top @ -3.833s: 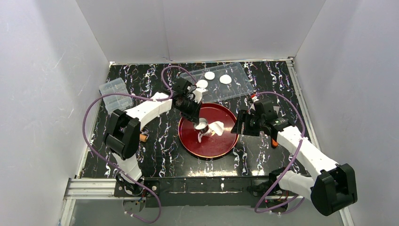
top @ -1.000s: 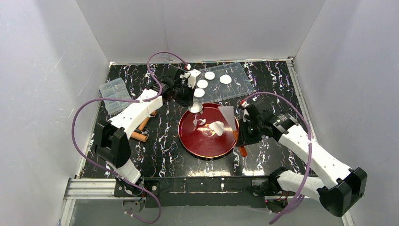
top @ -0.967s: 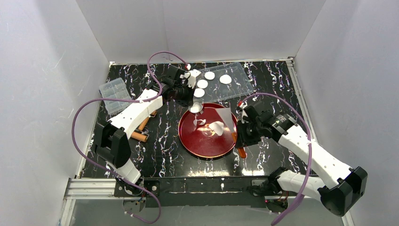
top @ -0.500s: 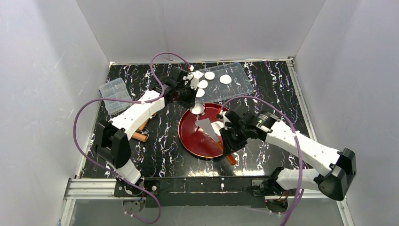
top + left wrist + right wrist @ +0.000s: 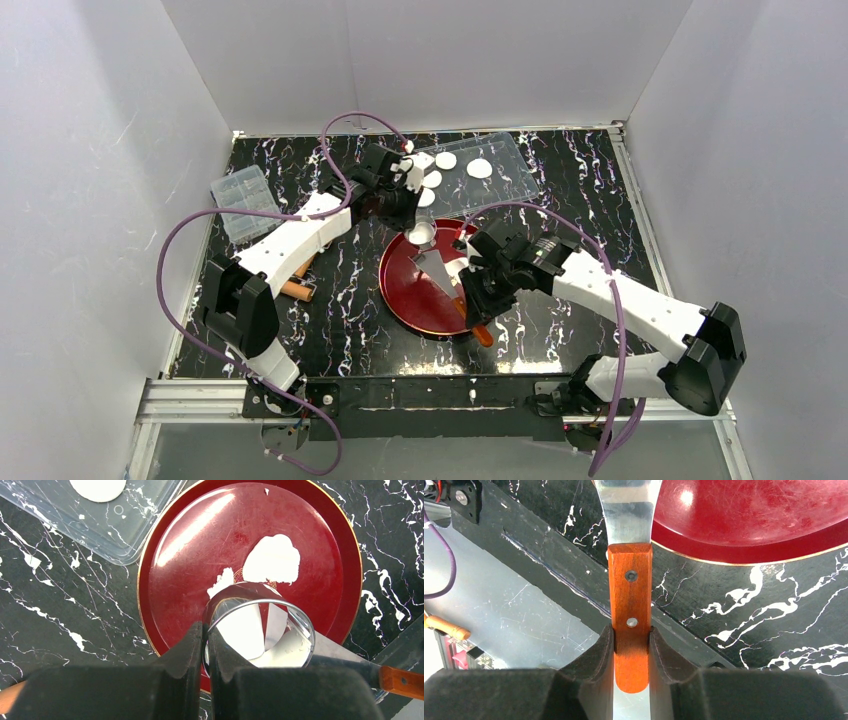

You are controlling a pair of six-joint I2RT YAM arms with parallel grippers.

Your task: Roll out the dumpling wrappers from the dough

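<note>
Left wrist, L claw clamps ring cutter over red plate, part-hiding dough, R claw grips scraper, tray beside

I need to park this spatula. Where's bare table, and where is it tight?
Bare table: right of the clear tray up to the wall, and near left, between the red plate and the near edge. Crowded: over the plate, where ring cutter and spatula meet, and beside the rolling pin at left.

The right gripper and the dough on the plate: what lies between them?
The spatula, held by the right gripper: its metal blade reaches over the red plate toward the dough. The top view shows this.
</note>
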